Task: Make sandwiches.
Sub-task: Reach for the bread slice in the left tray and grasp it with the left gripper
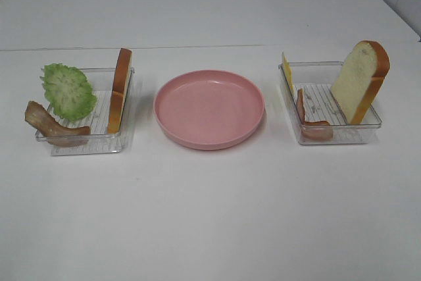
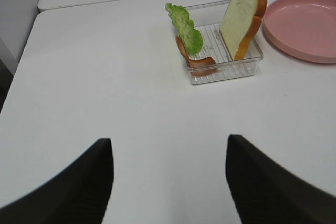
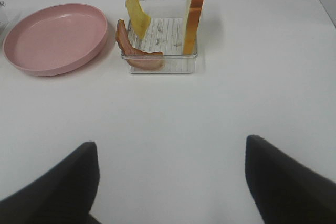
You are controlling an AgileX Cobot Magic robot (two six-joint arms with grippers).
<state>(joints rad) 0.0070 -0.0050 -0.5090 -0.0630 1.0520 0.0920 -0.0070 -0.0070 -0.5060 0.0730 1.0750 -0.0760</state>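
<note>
1. Left of the pink plate, a tray held lettuce, a bacon strip and an upright bread slice.
2. Right of it, a second tray held a cheese slice, a second bacon strip and a leaning bread slice.
3. The left hand and right hand were spread, empty.

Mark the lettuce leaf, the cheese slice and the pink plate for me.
lettuce leaf (image 1: 68,90), exterior high view, middle of the ruffled face.
cheese slice (image 3: 137,18), right wrist view, centre of the yellow face.
pink plate (image 1: 209,106), exterior high view, bare floor of the dish.
</note>
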